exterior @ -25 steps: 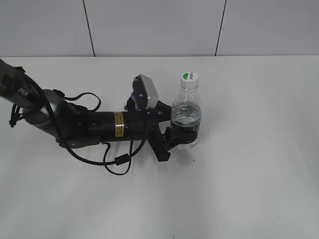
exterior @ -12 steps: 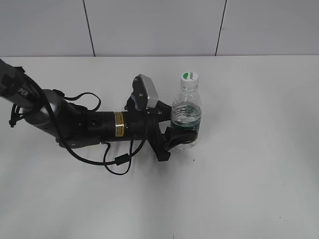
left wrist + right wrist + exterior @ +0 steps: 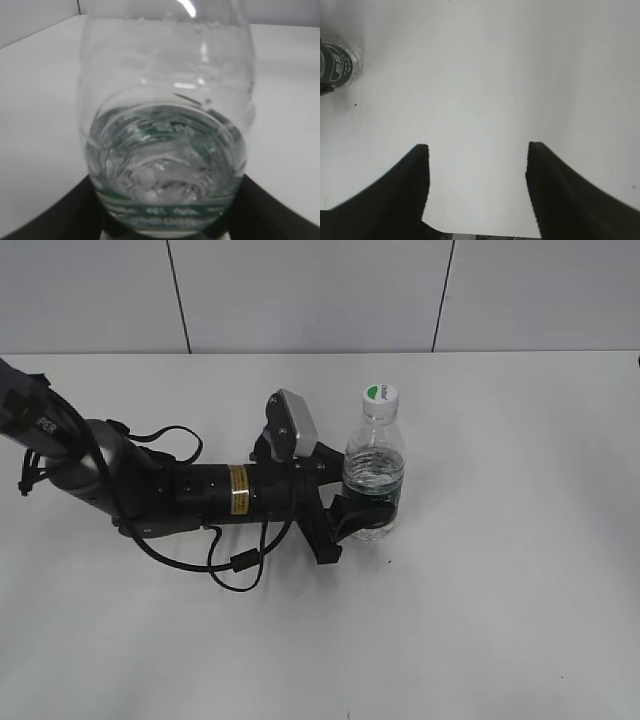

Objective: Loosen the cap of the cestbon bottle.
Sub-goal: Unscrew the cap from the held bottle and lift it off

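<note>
The left gripper clamped the cestbon bottle upright mid-table, cap on, bare tabletop all around. The right gripper hung spread wide, well apart.

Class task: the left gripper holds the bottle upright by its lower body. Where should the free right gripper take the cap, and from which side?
Grip the cap across its round side wall, coming from above. The bottle stands upright, the left gripper clamps only its lower body, and nothing stands over the cap. The right gripper is open.
</note>
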`<state>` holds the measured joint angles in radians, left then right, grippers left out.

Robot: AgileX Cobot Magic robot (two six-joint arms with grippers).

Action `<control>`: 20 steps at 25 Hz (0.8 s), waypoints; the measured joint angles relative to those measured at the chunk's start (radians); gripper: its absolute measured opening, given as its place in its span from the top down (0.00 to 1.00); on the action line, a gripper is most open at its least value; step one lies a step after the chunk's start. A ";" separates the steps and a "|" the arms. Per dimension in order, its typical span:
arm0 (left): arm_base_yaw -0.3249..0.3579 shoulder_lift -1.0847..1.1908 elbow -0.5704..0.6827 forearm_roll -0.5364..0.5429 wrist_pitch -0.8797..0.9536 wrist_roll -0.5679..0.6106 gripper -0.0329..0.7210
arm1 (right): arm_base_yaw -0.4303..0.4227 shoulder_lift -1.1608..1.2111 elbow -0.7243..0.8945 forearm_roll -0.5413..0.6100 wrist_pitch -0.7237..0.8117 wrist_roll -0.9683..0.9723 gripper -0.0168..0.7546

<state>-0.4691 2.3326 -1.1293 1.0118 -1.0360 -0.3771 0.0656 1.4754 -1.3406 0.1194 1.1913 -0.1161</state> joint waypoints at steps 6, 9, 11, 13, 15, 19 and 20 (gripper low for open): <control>0.000 0.000 0.000 0.000 -0.001 0.000 0.40 | 0.012 0.119 -0.156 0.080 0.017 -0.019 0.41; 0.000 0.000 0.000 0.000 -0.002 0.000 0.40 | 0.071 0.151 -0.208 0.086 0.019 -0.025 0.41; 0.000 0.000 0.000 0.000 -0.002 0.000 0.40 | 0.142 0.181 -0.236 0.075 0.020 -0.026 0.42; 0.000 0.000 0.000 0.000 -0.002 0.000 0.40 | 0.216 0.213 -0.267 0.058 0.023 -0.026 0.42; 0.000 0.000 0.000 0.000 -0.002 0.000 0.40 | 0.295 0.249 -0.298 0.041 0.023 -0.026 0.42; 0.000 0.000 0.000 0.000 -0.002 0.000 0.40 | 0.412 0.322 -0.372 0.010 0.024 -0.026 0.42; 0.000 0.000 0.000 0.000 -0.002 0.000 0.40 | 0.429 0.338 -0.390 0.008 0.024 -0.026 0.42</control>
<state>-0.4691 2.3326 -1.1293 1.0118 -1.0377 -0.3771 0.4947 1.8137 -1.7305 0.1269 1.2154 -0.1422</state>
